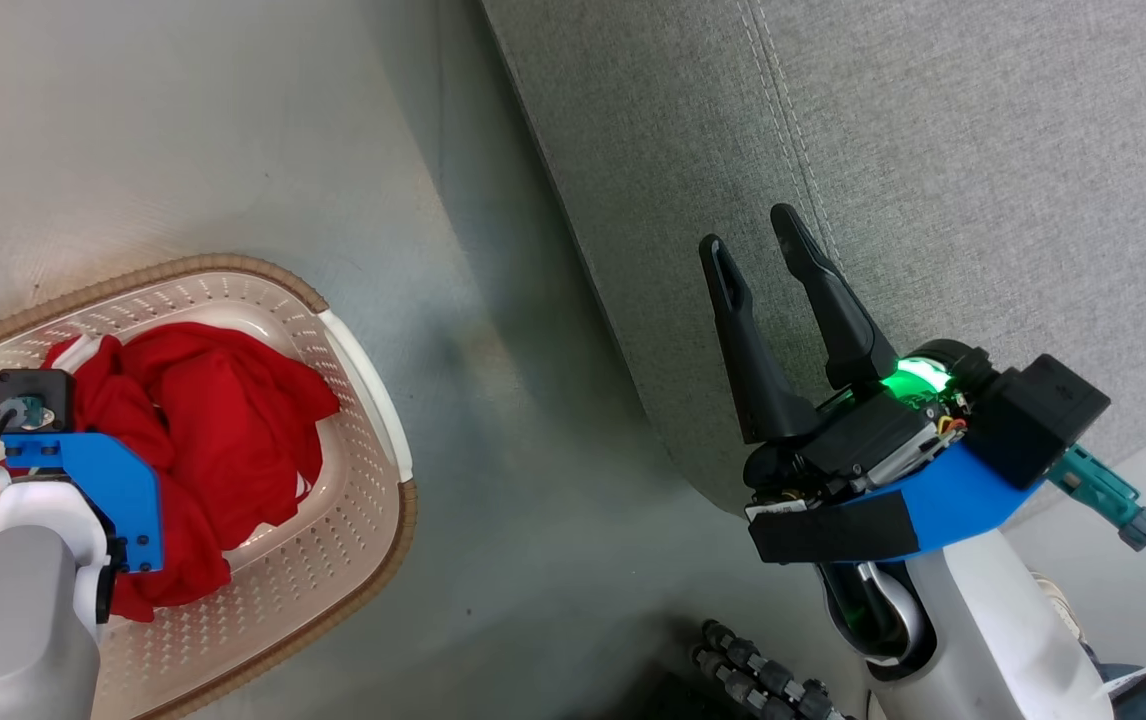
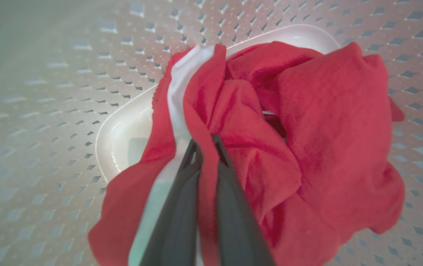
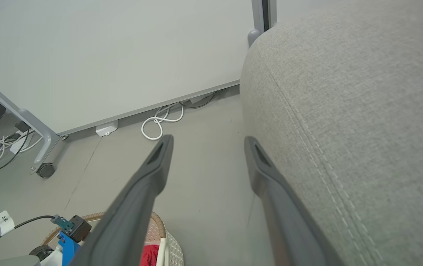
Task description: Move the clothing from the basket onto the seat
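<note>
On the floor (image 1: 493, 450) by the seat (image 1: 933, 150), the left jaws pinch a fold of clothing (image 2: 326, 129) inside the basket (image 1: 353, 560) for lifting, while the right jaws gape empty.

The left arm (image 1: 23, 600) reaches down into the basket (image 1: 233, 266), its blue-bracketed wrist above the middle. The left gripper (image 2: 206, 142) is pinched tight on a fold of clothing (image 2: 326, 129). Well to the right of the basket, the right gripper (image 1: 748, 232) hangs with its two dark fingers (image 1: 748, 350) spread wide and nothing between them. A green light (image 1: 908, 380) glows at its wrist.
</note>
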